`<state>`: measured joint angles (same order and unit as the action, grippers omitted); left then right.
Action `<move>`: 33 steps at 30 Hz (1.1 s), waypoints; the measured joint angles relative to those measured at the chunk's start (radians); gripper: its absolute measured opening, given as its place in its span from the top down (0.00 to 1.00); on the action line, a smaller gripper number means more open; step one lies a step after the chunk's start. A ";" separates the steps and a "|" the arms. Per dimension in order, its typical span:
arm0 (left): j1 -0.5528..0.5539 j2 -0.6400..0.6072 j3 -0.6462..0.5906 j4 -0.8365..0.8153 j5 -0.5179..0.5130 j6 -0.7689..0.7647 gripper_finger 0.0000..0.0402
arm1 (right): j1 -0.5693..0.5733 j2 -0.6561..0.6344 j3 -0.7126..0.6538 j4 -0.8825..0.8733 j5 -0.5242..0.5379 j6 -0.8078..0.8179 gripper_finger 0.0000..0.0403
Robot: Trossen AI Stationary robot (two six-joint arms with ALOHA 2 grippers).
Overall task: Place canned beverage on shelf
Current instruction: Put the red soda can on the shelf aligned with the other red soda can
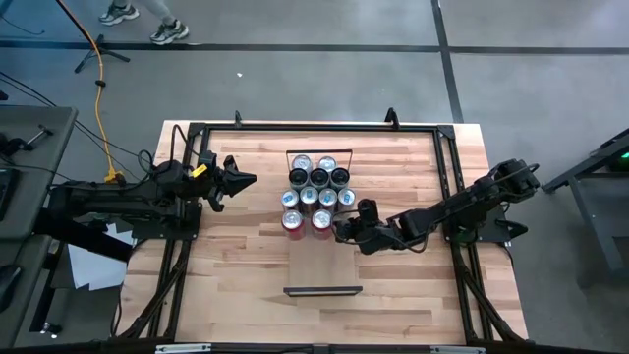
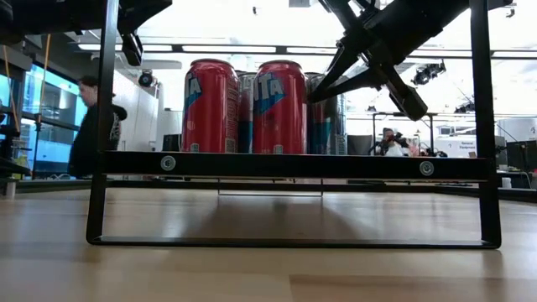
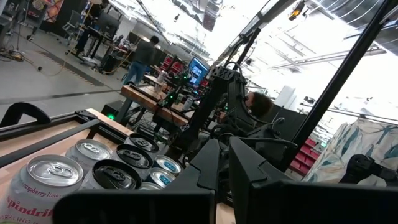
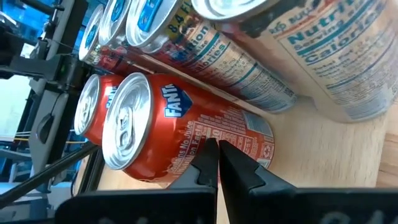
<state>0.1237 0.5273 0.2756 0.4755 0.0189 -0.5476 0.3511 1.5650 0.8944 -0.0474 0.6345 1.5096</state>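
Seen from above, the left end effector (image 1: 246, 181) is parked at about nine o'clock of the can cluster (image 1: 316, 193), well apart from it, with its fingers clenched on nothing. The cans are stood upright in a tight block on the far half of the shelf (image 1: 321, 264), a long pale plank whose long axis runs from twelve to six o'clock across the tabletop (image 1: 236, 285), with a thin black rail (image 1: 321, 290) at the near end.

The nearest row is made up of two red Fanta cans (image 1: 294, 219); silver-topped and dark-topped cans are ranked behind them toward twelve o'clock.

The right end effector (image 1: 341, 230) is found at about four o'clock of the cluster, just beside the right-hand red can (image 1: 321, 219), and that arm is judged much the nearer. From its wrist camera the fingers (image 4: 208, 163) are seen pressed together, empty, with their tips at or just off the red can's side (image 4: 205, 127); contact cannot be confirmed.

The can lies toward ten o'clock of this end effector. It is judged that the fingers must be spread before any can is taken, or that the closed tips serve only for nudging.
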 joint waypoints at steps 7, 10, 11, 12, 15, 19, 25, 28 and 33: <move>0.000 0.000 0.000 0.000 0.000 0.000 1.00 | 0.000 0.000 0.000 0.007 -0.003 -0.019 1.00; 0.000 0.000 0.000 0.000 0.000 0.000 1.00 | 0.000 0.000 0.000 0.015 -0.014 -0.027 1.00; 0.000 0.000 0.000 0.000 0.000 0.000 1.00 | 0.000 0.000 0.000 0.016 -0.023 -0.029 1.00; 0.000 0.000 0.000 0.000 0.000 0.000 1.00 | 0.000 0.000 0.000 0.017 -0.036 -0.031 1.00; 0.000 0.000 0.000 0.000 0.000 0.000 1.00 | 0.000 0.004 0.000 0.018 -0.045 -0.037 1.00; 0.000 0.000 0.000 0.000 0.000 0.001 1.00 | -0.005 0.009 0.000 0.029 -0.046 -0.036 1.00; 0.000 0.000 0.001 0.000 -0.002 0.000 1.00 | -0.006 0.037 -0.001 0.111 -0.053 -0.053 1.00; 0.000 0.000 0.001 -0.005 -0.005 0.000 1.00 | -0.011 0.064 -0.001 0.156 -0.069 -0.052 1.00; 0.000 0.000 0.001 -0.006 -0.005 -0.001 1.00 | -0.011 0.079 -0.001 0.179 -0.067 -0.053 1.00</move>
<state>0.1238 0.5272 0.2768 0.4698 0.0141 -0.5484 0.3401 1.6436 0.8934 0.1317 0.5672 1.4564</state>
